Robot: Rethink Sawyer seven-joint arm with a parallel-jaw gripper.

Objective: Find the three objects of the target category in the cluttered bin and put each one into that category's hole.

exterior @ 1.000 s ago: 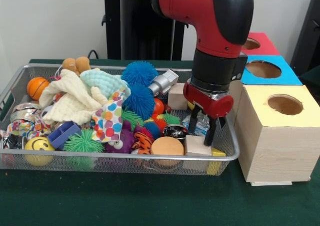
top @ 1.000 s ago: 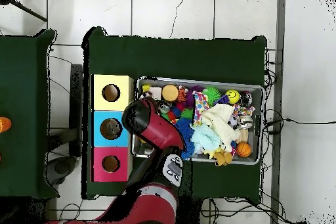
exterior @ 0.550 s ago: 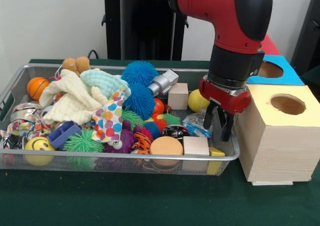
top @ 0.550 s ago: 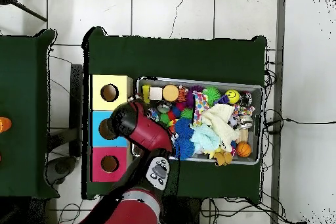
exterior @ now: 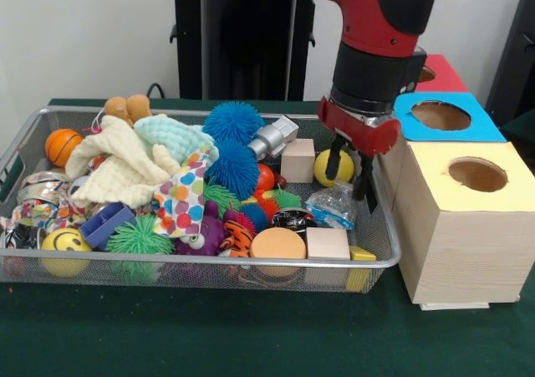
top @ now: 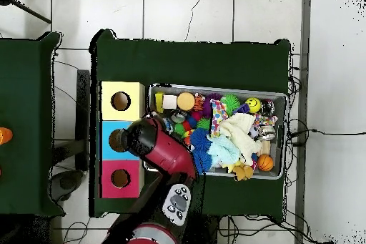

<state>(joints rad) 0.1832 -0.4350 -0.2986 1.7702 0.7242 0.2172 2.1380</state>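
Bin (exterior: 380, 226) of wire mesh fills most of the table, packed with soft toys, cloths and balls; three boxes stand just beside its end, yellow box (exterior: 468, 226) nearest, then blue box (exterior: 443, 114), then red box (exterior: 435, 72), each with a round hole on top. Arm hangs over the seam between bin and boxes. Claw (exterior: 349, 175) is spread and empty, nothing between the fingers, tips just above the clear plastic packet (exterior: 333, 203). Target category isn't stated; my guess is the wooden pieces: a cube (exterior: 298, 160) beside the yellow ball (exterior: 333, 167), a flat block (exterior: 328, 243) against the front wall, a round disc (exterior: 279, 244) next to it. All three look rigid, light, smooth-faced, not fragile. I'd pinch the cube across two flat sides, easy. Block and disc sit low against the mesh, so a tighter approach; the disc's curved edge could slip.
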